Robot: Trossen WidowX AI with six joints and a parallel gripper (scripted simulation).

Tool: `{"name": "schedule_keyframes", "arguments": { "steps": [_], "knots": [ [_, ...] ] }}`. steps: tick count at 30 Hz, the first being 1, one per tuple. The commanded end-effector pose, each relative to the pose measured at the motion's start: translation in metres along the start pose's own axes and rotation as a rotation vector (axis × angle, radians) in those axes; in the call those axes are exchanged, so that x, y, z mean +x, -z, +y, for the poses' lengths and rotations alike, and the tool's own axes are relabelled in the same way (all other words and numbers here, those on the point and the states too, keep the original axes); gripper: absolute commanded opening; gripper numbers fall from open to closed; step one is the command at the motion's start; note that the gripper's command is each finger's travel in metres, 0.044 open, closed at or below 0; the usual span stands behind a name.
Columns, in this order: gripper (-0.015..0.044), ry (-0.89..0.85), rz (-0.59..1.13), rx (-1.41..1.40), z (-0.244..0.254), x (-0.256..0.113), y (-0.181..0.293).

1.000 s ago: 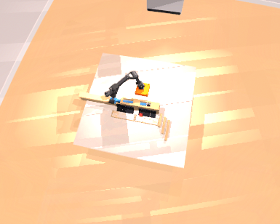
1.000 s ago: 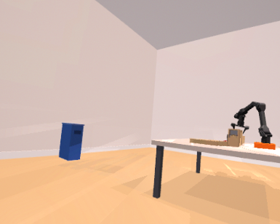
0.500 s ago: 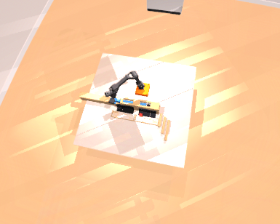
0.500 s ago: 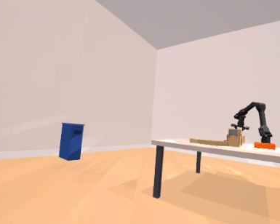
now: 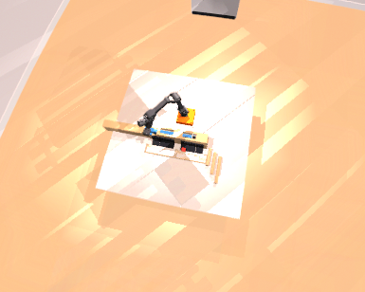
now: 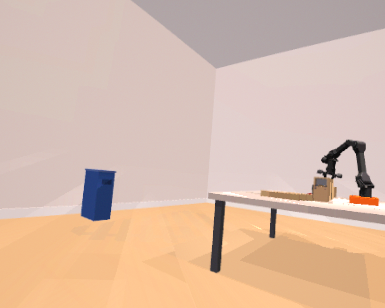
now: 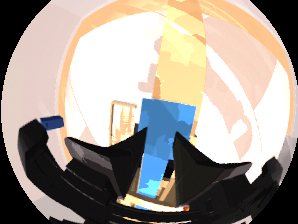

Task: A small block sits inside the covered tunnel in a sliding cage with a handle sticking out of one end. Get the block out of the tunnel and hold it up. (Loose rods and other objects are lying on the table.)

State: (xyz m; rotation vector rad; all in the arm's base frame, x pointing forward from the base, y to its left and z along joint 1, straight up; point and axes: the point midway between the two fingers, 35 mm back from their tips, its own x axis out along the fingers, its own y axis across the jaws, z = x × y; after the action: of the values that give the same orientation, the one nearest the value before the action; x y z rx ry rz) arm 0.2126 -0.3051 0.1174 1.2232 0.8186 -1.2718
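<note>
The blue handle (image 5: pixel 153 131) (image 7: pixel 166 120) is clamped between the partly closed gripper's fingertips (image 5: pixel 148 132) (image 6: pixel 329 174), presumably so the cage can be slid.

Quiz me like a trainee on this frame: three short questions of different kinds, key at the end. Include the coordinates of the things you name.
1. True or false: the gripper (image 5: pixel 148 132) (image 6: pixel 330 175) (image 7: pixel 161 131) stands open, with nothing between its fingers.
2. In the top view, the loose rods (image 5: pixel 218 170) lie nearest:
a) the cage's (image 5: pixel 203 137) (image 6: pixel 323 191) right end
b) the cage's left end
c) the tabletop's upper left corner
3. Fill in: the bin (image 6: pixel 98 195) (image 7: pixel 52 122) is ____.

Key: 1 false; 2 a; 3 blue
</note>
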Motion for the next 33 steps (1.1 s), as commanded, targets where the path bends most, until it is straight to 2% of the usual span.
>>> {"name": "schedule_keyframes", "arguments": {
  "steps": [1,15,16,24,31,33],
  "knots": [
    [0.0,0.007,0.008,-0.002,-0.001,0.0,0.016],
    [0.0,0.008,0.015,-0.005,-0.004,-0.003,0.056],
    [0.0026,-0.003,-0.007,0.01,-0.001,-0.007,0.042],
    [0.0236,-0.002,-0.005,0.009,0.0,-0.011,0.041],
    [0.042,0.006,0.01,-0.002,0.006,-0.039,0.035],
    [0.044,0.008,0.013,-0.005,0.007,-0.045,0.034]
  ]
}}
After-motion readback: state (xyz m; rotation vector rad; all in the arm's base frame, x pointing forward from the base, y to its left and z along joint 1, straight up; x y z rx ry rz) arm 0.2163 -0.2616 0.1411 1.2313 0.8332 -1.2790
